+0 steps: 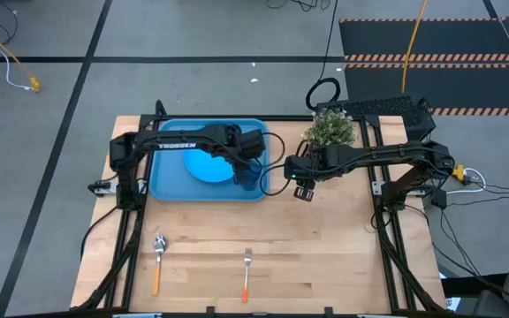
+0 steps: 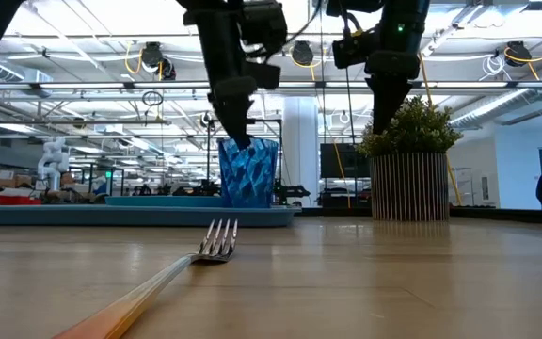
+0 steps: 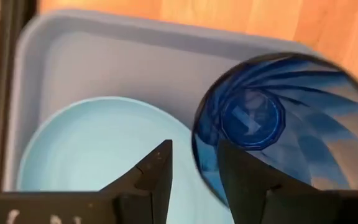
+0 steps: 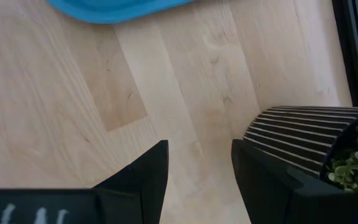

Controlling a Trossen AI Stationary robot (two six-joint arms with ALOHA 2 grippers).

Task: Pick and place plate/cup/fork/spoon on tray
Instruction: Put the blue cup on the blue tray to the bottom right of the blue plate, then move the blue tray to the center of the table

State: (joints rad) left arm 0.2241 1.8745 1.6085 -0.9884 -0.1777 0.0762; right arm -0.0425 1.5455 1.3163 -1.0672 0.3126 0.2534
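Observation:
The dark-blue cup (image 1: 249, 177) stands upright on its base in the near right corner of the light-blue tray (image 1: 170, 181), beside the round plate (image 1: 203, 166), which lies flat in the tray. My left gripper (image 3: 194, 149) is above the cup, open, its fingers astride the rim. My right gripper (image 1: 304, 189) hovers open and empty over bare wood to the right of the tray. The spoon (image 1: 158, 256) and the fork (image 1: 247, 269) lie flat near the table's near edge. My left gripper comes down from above with one finger (image 3: 244, 177) inside the cup and one (image 3: 154, 177) outside its rim (image 3: 199, 146). A strip of plate shows between the outer finger and the wall. Whether the inner finger touches the cup I cannot tell.
A potted plant in a ribbed pot (image 1: 330, 129) stands at the far side, just right of the tray and close behind my right gripper. The wood between the tray and the cutlery is bare. Dark frame rails run along the table's left and right sides.

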